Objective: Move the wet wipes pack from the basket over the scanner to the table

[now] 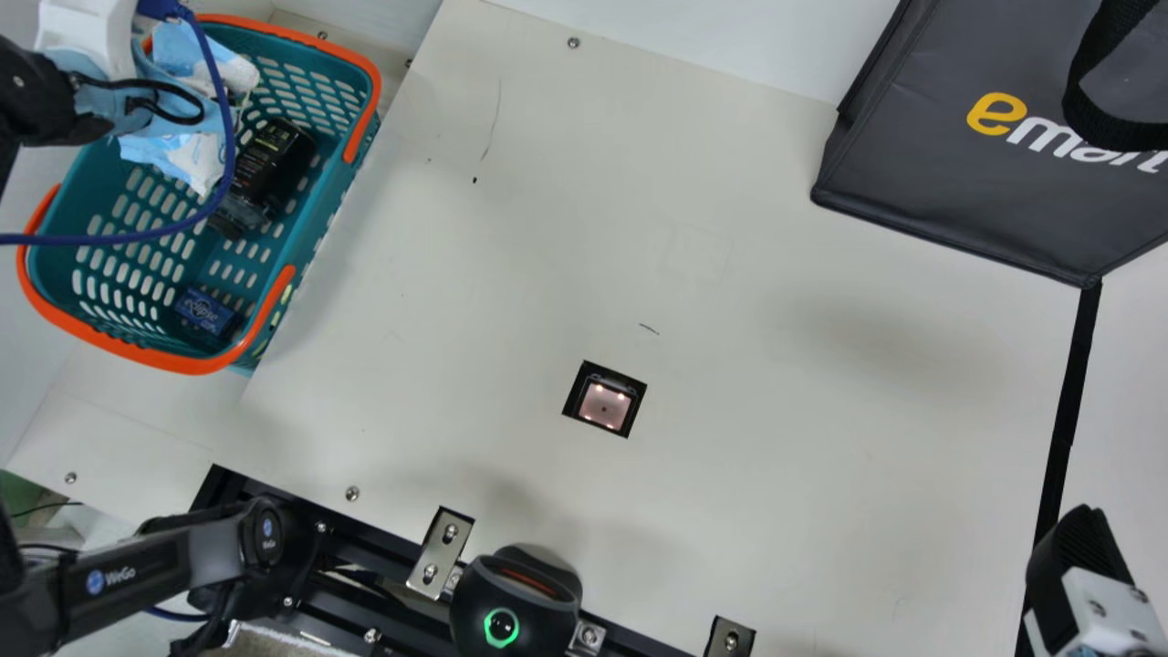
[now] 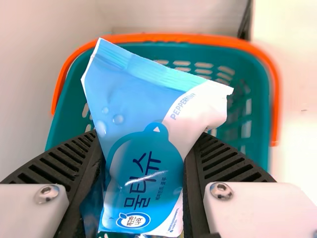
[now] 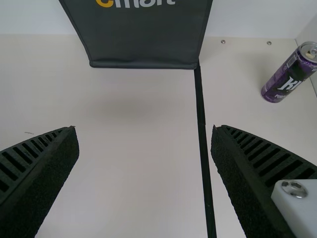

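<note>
My left gripper is over the upper part of the teal basket in the main view, with the blue-and-white wet wipes pack at it, partly hidden by the arm and a blue cable. From the left wrist view, the pack stands upright, pinched between the ribbed fingers of my left gripper, with basket behind it. The scanner is a small lit square window in the table. My right gripper is at the lower right; in the right wrist view, my right gripper is open and holds nothing.
The basket also holds a black pack and a small blue box. A dark grey bag is at the upper right. A purple can stands beyond the black strip. A black device sits by the table's near edge.
</note>
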`<state>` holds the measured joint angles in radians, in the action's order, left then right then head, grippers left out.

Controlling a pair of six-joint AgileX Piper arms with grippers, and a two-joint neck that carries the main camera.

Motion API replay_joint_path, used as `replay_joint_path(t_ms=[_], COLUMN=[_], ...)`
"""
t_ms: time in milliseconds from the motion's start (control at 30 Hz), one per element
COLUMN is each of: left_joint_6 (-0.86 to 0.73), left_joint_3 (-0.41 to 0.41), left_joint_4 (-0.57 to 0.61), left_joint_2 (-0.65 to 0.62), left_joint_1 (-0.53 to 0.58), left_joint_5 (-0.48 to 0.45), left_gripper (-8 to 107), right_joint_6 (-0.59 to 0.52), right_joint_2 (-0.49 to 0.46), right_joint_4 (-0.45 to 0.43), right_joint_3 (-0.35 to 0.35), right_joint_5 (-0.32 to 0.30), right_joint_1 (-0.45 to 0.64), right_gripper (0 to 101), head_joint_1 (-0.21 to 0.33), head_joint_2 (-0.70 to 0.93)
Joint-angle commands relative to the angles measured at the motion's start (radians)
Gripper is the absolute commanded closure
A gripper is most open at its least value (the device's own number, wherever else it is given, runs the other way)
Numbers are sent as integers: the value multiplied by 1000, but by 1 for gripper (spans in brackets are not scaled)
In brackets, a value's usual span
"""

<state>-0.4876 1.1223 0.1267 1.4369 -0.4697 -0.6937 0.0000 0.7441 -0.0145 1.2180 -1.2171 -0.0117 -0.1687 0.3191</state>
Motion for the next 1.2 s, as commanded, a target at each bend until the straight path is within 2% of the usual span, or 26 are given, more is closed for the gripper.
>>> replay_joint_path(t_ms=[0,300,633,867,1167], left_joint_6=[42,193,410,546,719], left_joint_3=[8,50,96,114,129], left_joint_4=[-21,-107,-180,-192,-150], left_joint_2=[-17,-60,-40,-7,44], left_joint_1=[43,238,493,664,882], left_joint_5=[-23,-138,-284,-367,-466], left_gripper=[107,107,107,107,107], right_joint_6=[0,0,0,0,0], right_joint_2=[0,0,0,0,0], right_joint_4=[0,0,0,0,0], right_joint_3=[0,0,0,0,0], right_joint_5=[0,0,0,0,0], right_joint_1=[0,0,0,0,0], right_gripper=[6,6,6,6,6], head_joint_1=[30,30,30,30,30], head_joint_2=[2,2,2,2,2])
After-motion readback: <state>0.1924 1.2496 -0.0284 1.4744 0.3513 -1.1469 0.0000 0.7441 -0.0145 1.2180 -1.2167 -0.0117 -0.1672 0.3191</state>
